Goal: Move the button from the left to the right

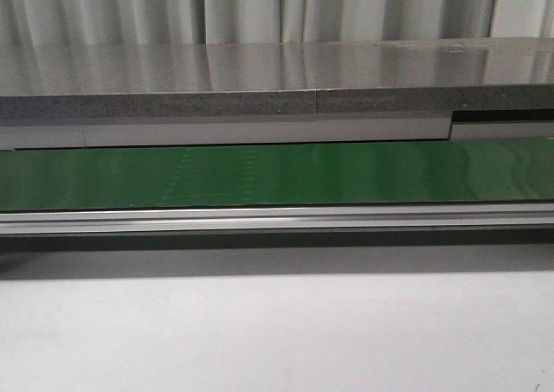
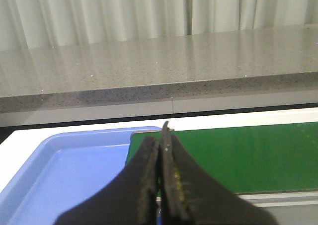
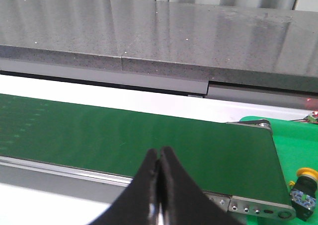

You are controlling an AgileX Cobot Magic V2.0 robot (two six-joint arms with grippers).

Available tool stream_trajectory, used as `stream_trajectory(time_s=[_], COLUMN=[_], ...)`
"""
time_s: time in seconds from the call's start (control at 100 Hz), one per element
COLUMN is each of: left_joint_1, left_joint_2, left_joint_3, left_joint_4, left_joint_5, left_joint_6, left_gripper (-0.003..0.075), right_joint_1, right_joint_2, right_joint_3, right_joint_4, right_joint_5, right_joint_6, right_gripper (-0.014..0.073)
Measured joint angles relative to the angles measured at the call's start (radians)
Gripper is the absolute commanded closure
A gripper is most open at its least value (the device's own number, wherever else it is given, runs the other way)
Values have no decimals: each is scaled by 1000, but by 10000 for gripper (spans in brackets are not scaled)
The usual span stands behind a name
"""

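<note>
The button (image 3: 303,186) appears only in the right wrist view: a yellow round head on a black body with a pale blue block, lying on a bright green surface (image 3: 298,145) past the belt's end. My right gripper (image 3: 159,153) is shut and empty, hovering over the near edge of the green conveyor belt (image 3: 124,138), well away from the button. My left gripper (image 2: 161,141) is also shut with nothing held, above the spot where the blue tray (image 2: 64,170) meets the belt (image 2: 248,155). Neither gripper shows in the front view.
A long green conveyor belt (image 1: 277,174) with an aluminium side rail (image 1: 277,219) crosses the front view. Behind it runs a grey speckled countertop (image 1: 260,72) with curtains beyond. White tabletop (image 1: 277,331) lies in front. The belt's end bracket (image 3: 258,205) carries screws.
</note>
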Motion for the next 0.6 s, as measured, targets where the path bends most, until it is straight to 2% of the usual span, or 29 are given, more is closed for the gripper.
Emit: stream_trajectory(time_s=[0.17,0.28,0.39,0.6], left_joint_1=[0,0,0,0], left_joint_2=[0,0,0,0], left_joint_3=[0,0,0,0], left_joint_4=[0,0,0,0], left_joint_5=[0,0,0,0], left_joint_6=[0,0,0,0], left_gripper=[741,741,741,741], right_joint_1=[0,0,0,0], right_joint_2=[-8,-43,-103,-250], right_joint_3=[2,24,87,243], right_joint_4=[-29,-129,-188,-202], right_joint_5=[-3,-29,-66,-93], right_joint_6=[20,121,201,229], right_gripper=[662,662,662,662])
